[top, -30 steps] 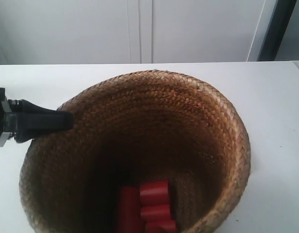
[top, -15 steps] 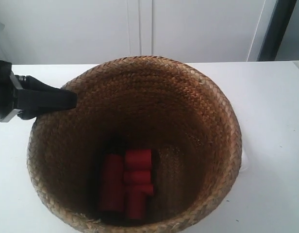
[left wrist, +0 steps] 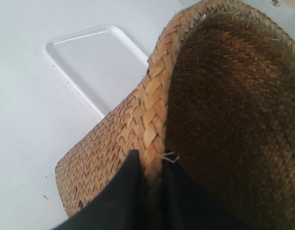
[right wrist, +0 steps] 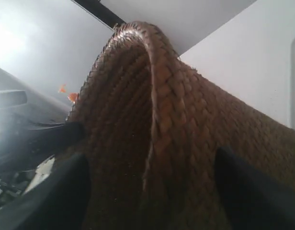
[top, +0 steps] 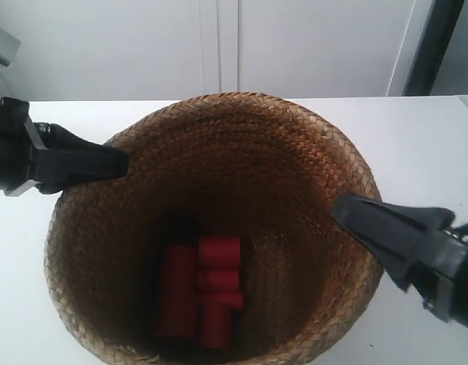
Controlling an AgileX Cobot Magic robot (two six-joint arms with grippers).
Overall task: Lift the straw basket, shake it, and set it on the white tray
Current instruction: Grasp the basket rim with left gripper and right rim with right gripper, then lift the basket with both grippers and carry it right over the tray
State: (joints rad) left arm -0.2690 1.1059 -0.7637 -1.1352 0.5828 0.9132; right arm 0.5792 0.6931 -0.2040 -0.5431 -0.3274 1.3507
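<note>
**Straw basket pinched at the rim by one gripper, straddled by the other**

The straw basket point(top: 295, 152), a golden-brown woven bucket with a rolled round rim, fills the middle of the exterior view and stands mouth-up over the white tabletop point(top: 431, 137). On its dark floor lie several red cylinders point(top: 200, 293), packed side by side.

In the left wrist view the white tray point(left wrist: 90, 62) lies flat on the tabletop. Its near corner passes behind the basket's outer wall. Whether the basket's base rests on the tray cannot be told.

The left gripper point(left wrist: 151, 162), at the exterior view's left point(top: 112, 162), is clamped on the basket's rim. One black finger point(left wrist: 123, 191) lies against the outer weave and the other against the inner wall, with the rolled edge squeezed between them.

The right gripper point(right wrist: 150, 191), at the exterior view's right point(top: 355, 217), stands with its jaws spread wide. It is set astride the opposite stretch of rim, one finger point(right wrist: 56, 191) inside the basket and one outside. The wall passes between the fingers and is not pinched.

Behind the tabletop rise plain white panels point(top: 219, 46).
</note>
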